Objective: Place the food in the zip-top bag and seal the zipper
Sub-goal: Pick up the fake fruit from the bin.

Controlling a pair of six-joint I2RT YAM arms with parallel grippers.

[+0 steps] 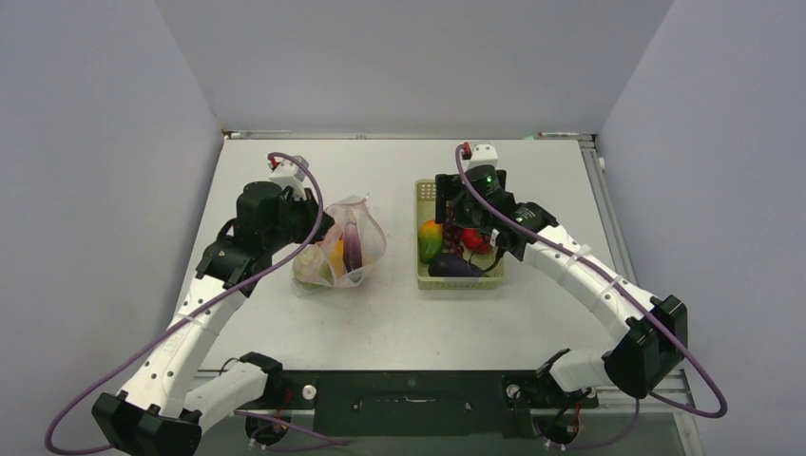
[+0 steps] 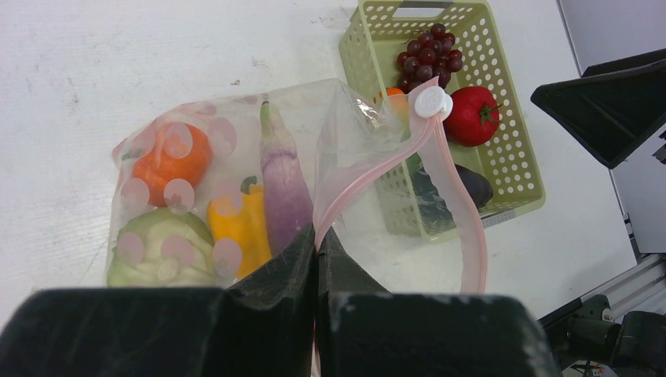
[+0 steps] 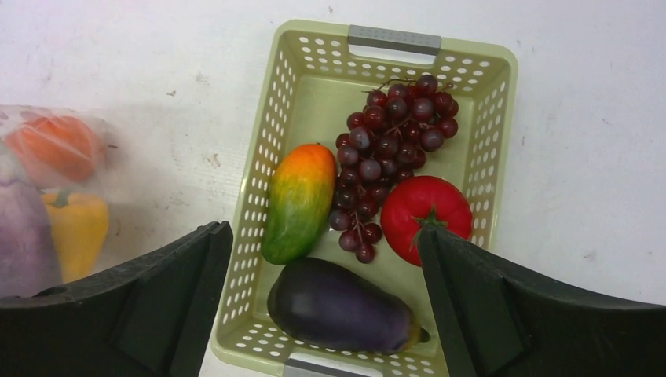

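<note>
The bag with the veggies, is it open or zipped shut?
Open. The bag has its pink zipper strips gaping apart in a wide loop. The white slider sits at one end, and the left claw pinches one strip.

White shells and black housings are seen on the left arm (image 1: 181, 332) and right arm (image 1: 589, 280); a purple cable (image 1: 105, 385) is looped along each; the left gripper (image 2: 316, 236) is moulded black.

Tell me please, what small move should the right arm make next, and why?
Probably lower the open right hand onto the mango in the basket and close on it. It hovers over the basket, where mango, grapes, tomato and eggplant wait, while the left hand, shut on the zipper of the zip-top bag, holds its mouth open.
</note>
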